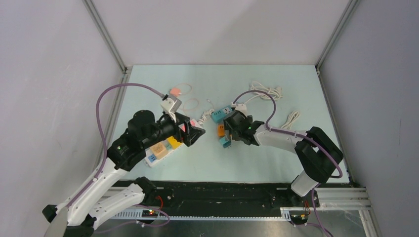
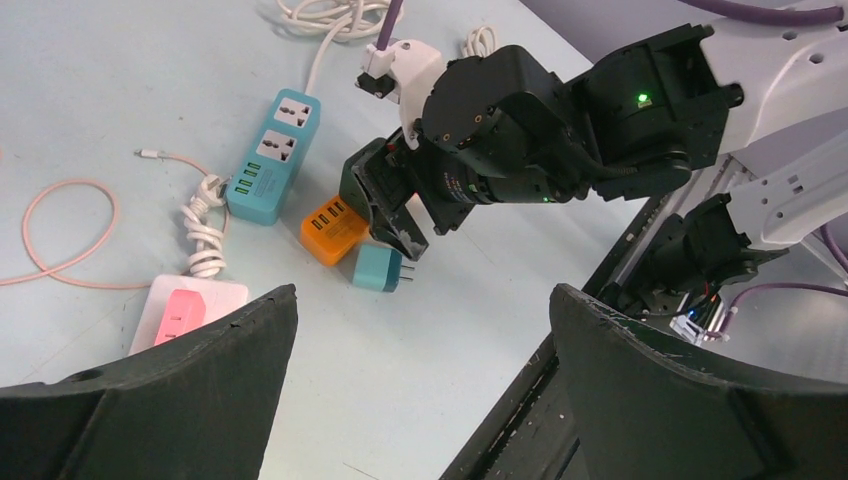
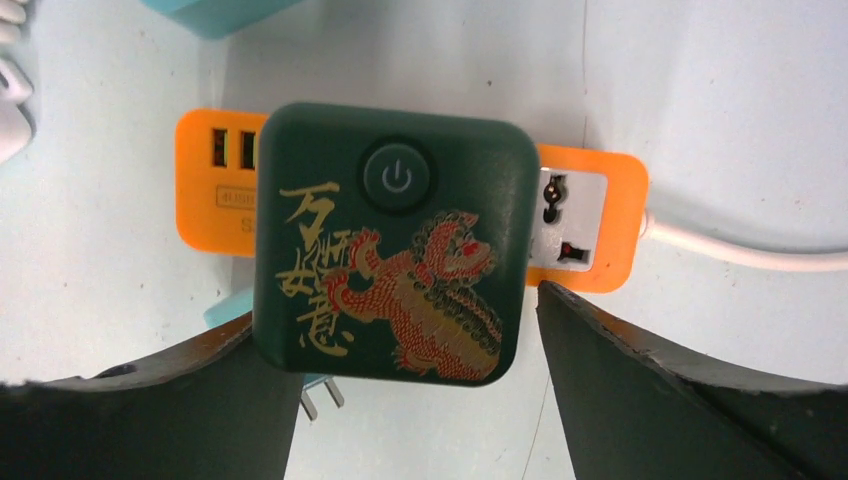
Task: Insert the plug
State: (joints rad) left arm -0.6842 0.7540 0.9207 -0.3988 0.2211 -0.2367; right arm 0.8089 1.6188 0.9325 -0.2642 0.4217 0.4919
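The plug [image 3: 395, 240] is a dark green square block with a gold and red dragon and a power button. It sits on the face of the orange power strip [image 3: 600, 215], covering the strip's middle. My right gripper [image 3: 400, 400] is open around it. A gap shows between the right finger [image 3: 680, 400] and the plug, while the left finger [image 3: 150, 410] lies close against it. In the top view the right gripper [image 1: 232, 129] hovers over the orange strip [image 1: 221, 130]. My left gripper [image 2: 425, 340] is wide open and holds nothing.
A small teal adapter [image 2: 378, 268] lies prongs out beside the orange strip. A teal power strip [image 2: 272, 155] lies behind it. Under the left arm is a white strip [image 1: 160, 150] with coloured plugs and a pink plug [image 2: 180, 312]. White cables [image 1: 267, 91] lie at the back.
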